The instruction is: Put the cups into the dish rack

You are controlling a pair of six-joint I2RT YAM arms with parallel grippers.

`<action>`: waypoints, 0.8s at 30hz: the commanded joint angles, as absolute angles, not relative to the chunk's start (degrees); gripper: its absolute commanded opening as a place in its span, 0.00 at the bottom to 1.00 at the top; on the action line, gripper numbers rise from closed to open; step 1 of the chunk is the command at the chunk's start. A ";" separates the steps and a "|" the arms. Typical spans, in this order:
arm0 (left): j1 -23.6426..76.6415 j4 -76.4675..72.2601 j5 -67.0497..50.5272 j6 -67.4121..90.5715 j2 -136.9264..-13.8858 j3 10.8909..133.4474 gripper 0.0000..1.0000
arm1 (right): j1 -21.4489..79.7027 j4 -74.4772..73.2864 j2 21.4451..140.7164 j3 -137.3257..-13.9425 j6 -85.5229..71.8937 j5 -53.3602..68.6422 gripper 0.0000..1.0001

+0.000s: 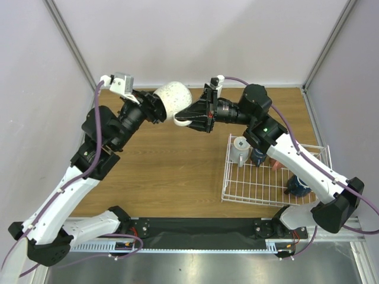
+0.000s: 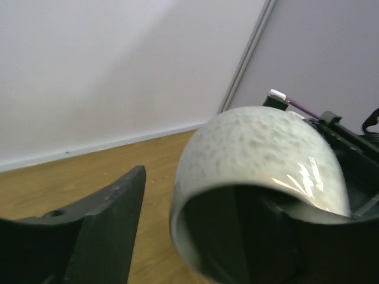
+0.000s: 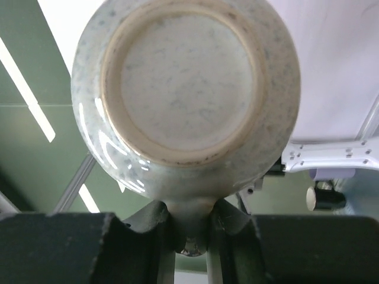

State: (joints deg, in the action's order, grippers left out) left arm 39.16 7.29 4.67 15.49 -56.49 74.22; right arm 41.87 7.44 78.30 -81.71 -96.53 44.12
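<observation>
1. Cream-white mug [image 1: 174, 97], speckled glaze, is in the air between the two grippers, over the far part of the wooden table [image 1: 172, 171], at about 12 o'clock from the table's middle in the top view.
2. The mug lies on its side, with its mouth toward the left arm and its handle [image 1: 181, 123] toward the right arm.
3. Right gripper [image 1: 187, 120]: the right wrist view shows both fingers [image 3: 71, 248] closed in on the handle [image 3: 188, 216], pinching it. The mug's unglazed base ring [image 3: 183, 83] faces that camera, at 12 o'clock from the fingers.
4. Left gripper [image 1: 159, 108]: fingers are spread. In the left wrist view the outer finger [image 2: 112, 225] stands off the mug wall [image 2: 260, 148] at its 9 o'clock, with table showing in the gap. A dark shape inside the mug's mouth looks like the other finger; whether it touches the wall cannot be told.
5. White wire dish rack [image 1: 228, 177] sits on the table at about 4 o'clock from the table's middle, well apart from the mug.
6. In the rack there is a pale mug [image 1: 240, 151] at the 10 o'clock corner and a dark blue cup [image 1: 258, 155] just beside it at 3 o'clock.
7. A reddish-pink cup [image 1: 276, 164] comes next in line, partly hidden by the right arm. Another dark blue cup [image 1: 298, 186] sits toward 4 o'clock, only its edge under the arm.
8. Which way up the racked cups stand cannot be told from above.
</observation>
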 commanded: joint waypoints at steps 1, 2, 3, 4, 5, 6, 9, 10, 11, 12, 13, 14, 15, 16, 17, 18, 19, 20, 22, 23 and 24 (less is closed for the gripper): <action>39.90 4.21 2.00 16.96 -53.53 74.62 0.69 | 40.62 6.25 76.91 -81.30 -93.52 40.17 0.00; 39.82 5.52 3.07 16.61 -53.18 74.36 0.86 | 39.91 4.06 75.69 -80.95 -92.56 40.17 0.00; 39.73 6.23 3.86 15.83 -52.13 74.09 0.92 | 39.03 2.83 75.06 -80.69 -91.16 40.08 0.00; 39.47 7.28 4.82 15.21 -51.77 73.83 0.98 | 38.15 1.59 74.36 -80.60 -88.62 40.25 0.00; 38.68 8.60 6.05 14.60 -51.16 73.74 1.00 | 35.80 0.54 73.40 -80.25 -86.77 40.60 0.00; 37.89 10.44 6.33 13.20 -49.93 73.83 1.00 | 34.55 -3.48 72.08 -79.90 -84.83 41.13 0.00; 34.90 14.22 7.99 12.83 -47.29 73.04 1.00 | 29.54 -14.88 69.36 -80.42 -74.74 42.54 0.00; 34.20 14.85 8.69 12.92 -45.28 72.17 1.00 | 28.05 -18.25 68.82 -80.77 -70.79 42.71 0.00; 33.41 15.38 9.75 13.09 -44.31 71.64 1.00 | 26.12 -26.37 68.47 -81.38 -62.57 41.93 0.00; 33.14 16.08 10.10 13.18 -43.34 71.28 1.00 | 25.41 -31.15 68.55 -83.74 -56.57 40.79 0.00; 33.22 17.04 10.28 13.18 -41.94 70.50 1.00 | 24.97 -36.16 68.55 -85.24 -51.12 38.87 0.00; 33.22 17.49 10.20 13.62 -41.31 69.97 1.00 | 24.70 -44.30 68.73 -86.30 -40.10 36.59 0.00; 33.22 17.84 10.02 14.06 -40.79 69.61 1.00 | 24.70 -47.60 68.73 -87.27 -35.21 31.26 0.00; 33.22 18.28 9.93 14.41 -40.35 68.57 1.00 | 24.78 -49.90 68.56 -87.62 -31.15 29.29 0.00; 33.22 18.28 9.93 14.85 -39.30 68.03 1.00 | 24.87 -53.66 68.12 -87.54 -26.42 26.74 0.00; 33.22 18.37 9.93 15.64 -38.94 67.42 1.00 | 26.44 -55.53 67.85 -87.63 -19.32 22.02 0.00; 33.22 18.54 9.93 15.91 -38.41 66.28 1.00 | 26.98 -56.94 67.07 -86.84 -16.12 15.62 0.00; 33.14 18.54 9.93 16.17 -37.71 65.83 1.00 | 27.68 -58.26 66.36 -85.97 -13.04 11.90 0.00; 33.22 18.72 9.76 16.35 -36.92 64.35 1.00 | 30.57 -58.10 64.17 -83.69 -8.37 3.30 0.00; 33.14 18.89 9.76 16.35 -36.13 63.99 1.00 | 30.85 -56.27 61.20 -81.06 -7.31 1.95 0.00; 33.22 18.90 9.76 16.26 -35.78 63.55 1.00 | 31.46 -55.55 59.61 -79.82 -5.73 1.06 0.00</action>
